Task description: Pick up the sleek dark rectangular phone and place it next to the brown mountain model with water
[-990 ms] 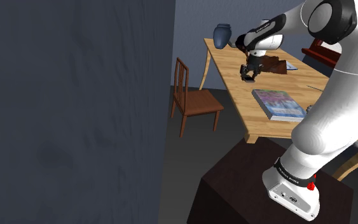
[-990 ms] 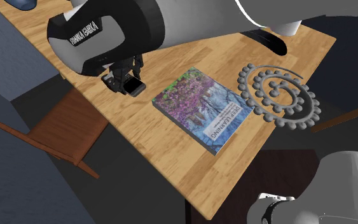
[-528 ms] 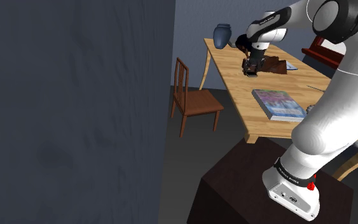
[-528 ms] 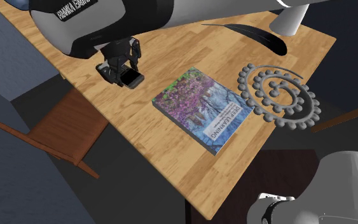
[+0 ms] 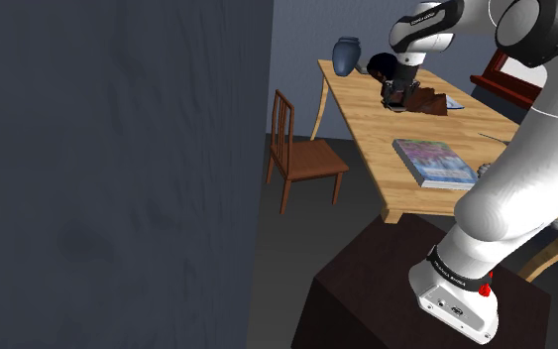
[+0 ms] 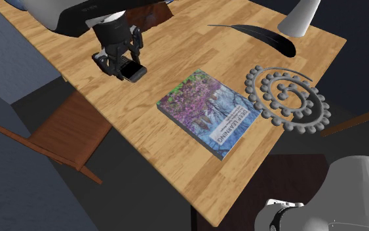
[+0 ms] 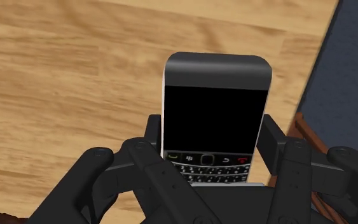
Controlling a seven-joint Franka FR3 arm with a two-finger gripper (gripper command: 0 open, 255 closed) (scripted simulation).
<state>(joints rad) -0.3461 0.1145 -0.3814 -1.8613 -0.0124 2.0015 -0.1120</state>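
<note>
A dark rectangular phone (image 7: 212,121) with a black screen and a small keypad is clasped between my two black fingers (image 7: 151,137). My gripper (image 7: 212,143) is shut on its lower half. In the second exterior view the gripper (image 6: 125,64) holds the phone (image 6: 134,71) low over the wooden table (image 6: 176,170), near the edge on the chair's side. In the shoulder view the gripper (image 5: 395,96) hangs right beside the brown mountain model (image 5: 428,100), on that model's left. Whether the phone touches the tabletop I cannot tell.
A colourful book (image 6: 209,113) lies mid-table, with a grey spiral trivet (image 6: 288,98) and a dark feather (image 6: 255,36) beyond it. A blue vase (image 5: 346,55) stands at the table's far corner. A wooden chair (image 5: 301,154) sits beside the table.
The gripper has carried the phone along the table away from the book, toward the far end, and now sits next to the mountain model.
</note>
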